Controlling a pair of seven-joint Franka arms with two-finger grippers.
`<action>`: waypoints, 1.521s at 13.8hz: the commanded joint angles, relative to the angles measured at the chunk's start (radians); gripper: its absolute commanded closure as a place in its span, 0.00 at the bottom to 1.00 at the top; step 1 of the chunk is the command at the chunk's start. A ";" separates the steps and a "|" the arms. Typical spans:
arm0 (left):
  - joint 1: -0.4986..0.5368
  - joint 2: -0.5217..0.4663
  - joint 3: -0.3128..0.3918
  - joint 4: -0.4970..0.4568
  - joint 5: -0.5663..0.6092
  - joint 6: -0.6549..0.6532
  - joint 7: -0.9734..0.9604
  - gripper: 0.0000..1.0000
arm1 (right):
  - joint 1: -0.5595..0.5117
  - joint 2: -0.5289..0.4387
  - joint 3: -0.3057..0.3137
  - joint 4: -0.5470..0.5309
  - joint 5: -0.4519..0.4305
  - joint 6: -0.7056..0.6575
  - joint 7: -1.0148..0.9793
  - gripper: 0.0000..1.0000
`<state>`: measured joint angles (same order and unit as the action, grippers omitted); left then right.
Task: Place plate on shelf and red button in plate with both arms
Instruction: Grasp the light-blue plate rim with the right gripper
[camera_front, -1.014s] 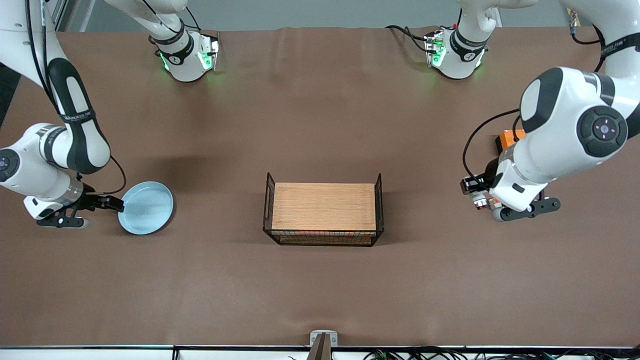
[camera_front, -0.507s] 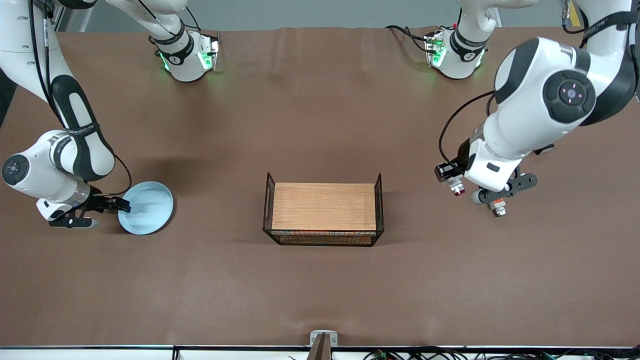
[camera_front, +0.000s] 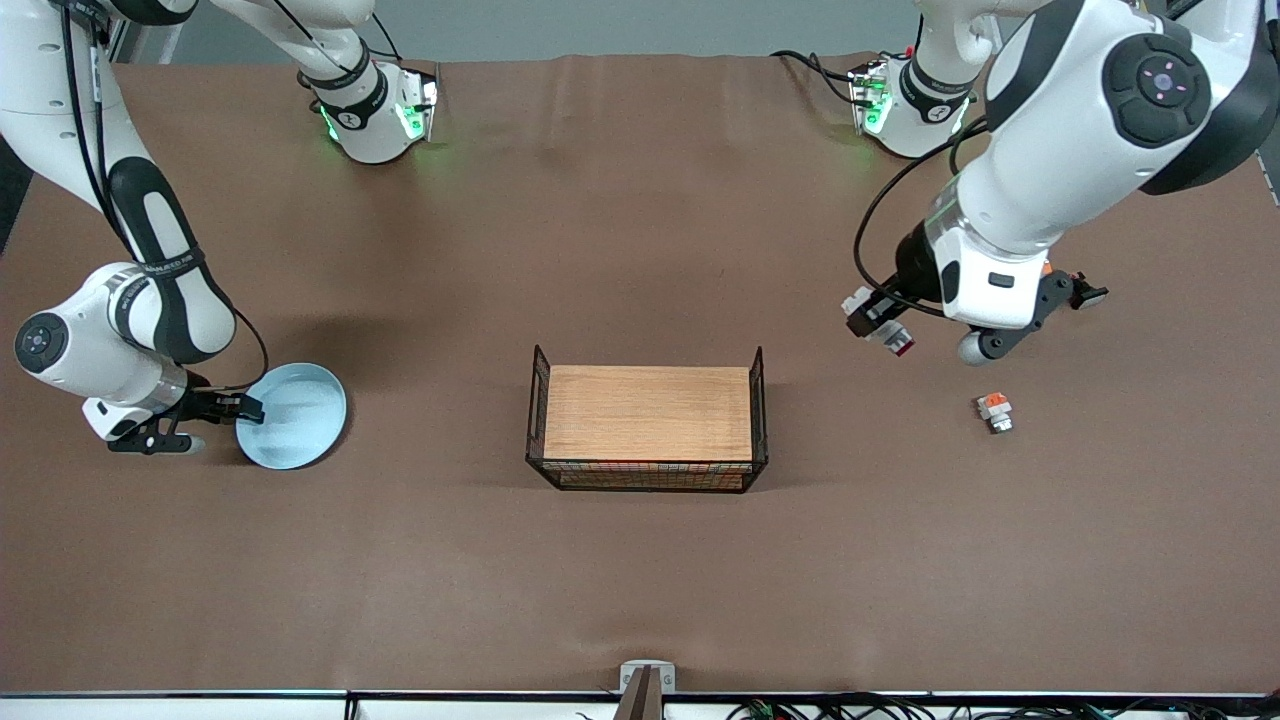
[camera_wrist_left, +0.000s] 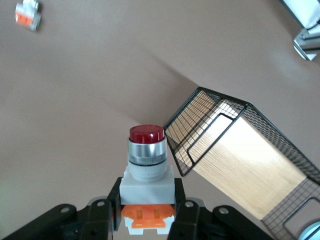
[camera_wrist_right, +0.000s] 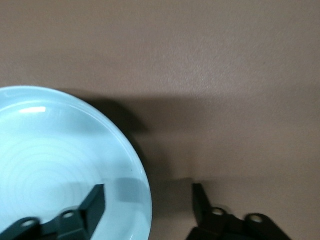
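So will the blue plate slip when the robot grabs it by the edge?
Maybe. The plate looks stiff and glossy, so its thin raised rim could slide between the right gripper fingers. It is wide and gripped at one edge only, so it will probably sag or tilt when lifted.

A black wire basket (camera_front: 648, 418) with a wooden board as its floor stands mid-counter (camera_front: 640, 580) on the brown cover. Toward the left arm's end lies a small switch part (camera_front: 994, 411) with an orange block and a silver-white end, well apart from the basket
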<state>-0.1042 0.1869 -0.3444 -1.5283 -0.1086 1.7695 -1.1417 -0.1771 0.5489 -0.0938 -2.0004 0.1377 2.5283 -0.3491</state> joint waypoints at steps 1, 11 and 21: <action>0.003 0.000 -0.022 0.013 -0.014 -0.010 -0.082 0.68 | -0.009 -0.006 0.009 -0.023 0.019 0.012 -0.024 0.45; 0.012 0.014 -0.019 0.013 -0.016 -0.008 -0.121 0.68 | 0.005 -0.055 0.011 0.012 0.037 -0.077 0.004 1.00; 0.014 0.014 -0.018 0.013 -0.016 -0.008 -0.122 0.68 | 0.080 -0.288 0.011 0.269 0.036 -0.699 0.468 1.00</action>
<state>-0.0956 0.1994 -0.3607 -1.5283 -0.1090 1.7696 -1.2538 -0.1173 0.2912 -0.0823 -1.8045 0.1620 1.9629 -0.0093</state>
